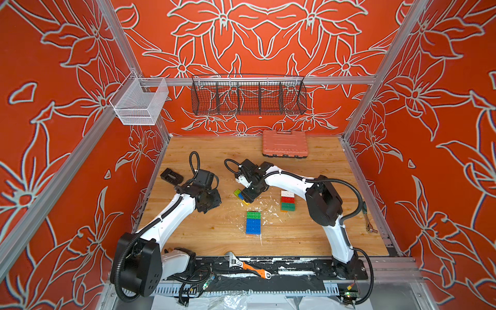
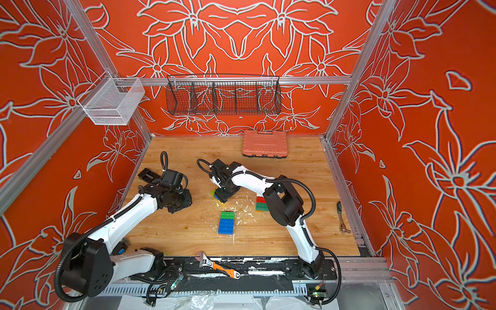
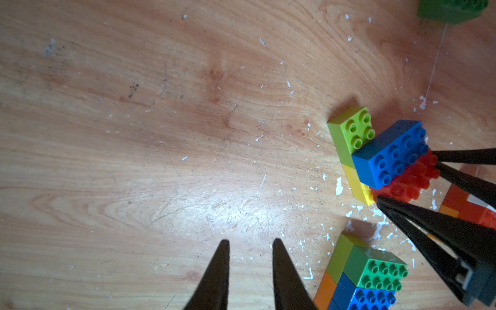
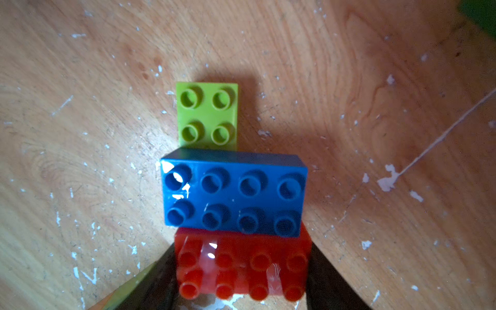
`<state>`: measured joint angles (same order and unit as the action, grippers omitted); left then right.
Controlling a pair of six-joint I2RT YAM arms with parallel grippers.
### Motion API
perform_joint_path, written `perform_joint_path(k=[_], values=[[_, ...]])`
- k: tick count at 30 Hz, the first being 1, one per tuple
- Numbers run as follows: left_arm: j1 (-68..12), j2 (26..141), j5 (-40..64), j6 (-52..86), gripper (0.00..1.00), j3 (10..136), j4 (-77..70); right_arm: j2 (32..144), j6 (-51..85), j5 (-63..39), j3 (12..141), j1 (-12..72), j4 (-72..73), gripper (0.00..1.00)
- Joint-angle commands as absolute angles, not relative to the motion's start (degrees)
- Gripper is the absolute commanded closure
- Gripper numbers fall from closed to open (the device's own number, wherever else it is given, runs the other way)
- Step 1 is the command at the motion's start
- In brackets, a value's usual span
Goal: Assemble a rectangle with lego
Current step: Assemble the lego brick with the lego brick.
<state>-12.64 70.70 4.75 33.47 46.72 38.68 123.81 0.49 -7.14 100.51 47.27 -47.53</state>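
My right gripper (image 4: pixel 241 284) is shut on a red lego brick (image 4: pixel 241 265), one finger at each short end. The red brick lies along a blue brick (image 4: pixel 233 193), which rests on a lime brick (image 4: pixel 206 115) and a yellow one (image 3: pixel 358 188). This cluster (image 1: pixel 239 193) sits mid-table under the right gripper (image 1: pixel 248 198). A green-and-blue block (image 1: pixel 253 222) lies nearer the front. A white, red and green stack (image 1: pixel 287 200) stands to the right. My left gripper (image 3: pixel 251 241) hovers over bare wood left of the cluster, jaws slightly apart and empty.
A salmon-pink ribbed case (image 1: pixel 284 143) lies at the table's back. A black part (image 1: pixel 171 175) is at the left edge, a ratchet (image 1: pixel 369 220) at the right edge, and an orange-handled wrench (image 1: pixel 247 265) on the front rail. White flecks litter the wood.
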Motion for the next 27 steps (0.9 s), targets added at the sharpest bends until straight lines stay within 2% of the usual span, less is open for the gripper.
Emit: perform_joint_path(k=[1,27], values=[[-12.1,70.1,4.7,33.3,0.73,45.9,39.7,124.1,0.8,-7.5,101.6,48.1,-49.0,0.65],[-12.0,69.8,5.1,33.6,0.73,44.5,39.1,127.0,0.0,-2.6,101.9,50.5,-50.4,0.69]])
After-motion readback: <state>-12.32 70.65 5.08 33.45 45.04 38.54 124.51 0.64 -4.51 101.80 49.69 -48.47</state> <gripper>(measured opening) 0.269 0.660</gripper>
